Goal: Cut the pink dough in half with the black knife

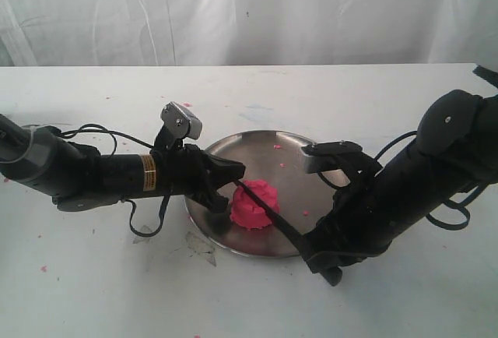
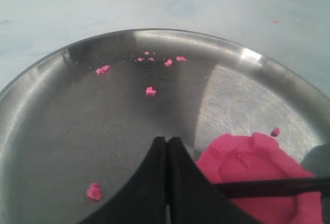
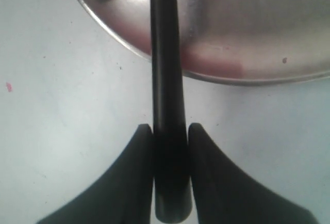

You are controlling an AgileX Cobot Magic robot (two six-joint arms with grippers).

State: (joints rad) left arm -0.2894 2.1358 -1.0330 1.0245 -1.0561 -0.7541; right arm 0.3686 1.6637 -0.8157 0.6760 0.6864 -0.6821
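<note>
The pink dough (image 1: 254,205) is one round moulded lump on the front part of the steel plate (image 1: 257,147). In the left wrist view the pink dough (image 2: 252,170) lies just beside my shut fingers. My left gripper (image 1: 237,171) is shut and empty, its tips (image 2: 167,140) hovering over the plate at the dough's left side. My right gripper (image 1: 305,244) is shut on the handle of the black knife (image 1: 268,212). The blade slants across the top of the dough (image 2: 273,187). In the right wrist view the black knife (image 3: 166,79) runs out from between the fingers over the plate's rim (image 3: 216,74).
Tiny pink crumbs (image 2: 102,69) dot the plate and a few lie on the white table (image 1: 93,276). A white curtain hangs behind the table. Torn clear scraps (image 1: 198,244) lie on the table just in front of the plate.
</note>
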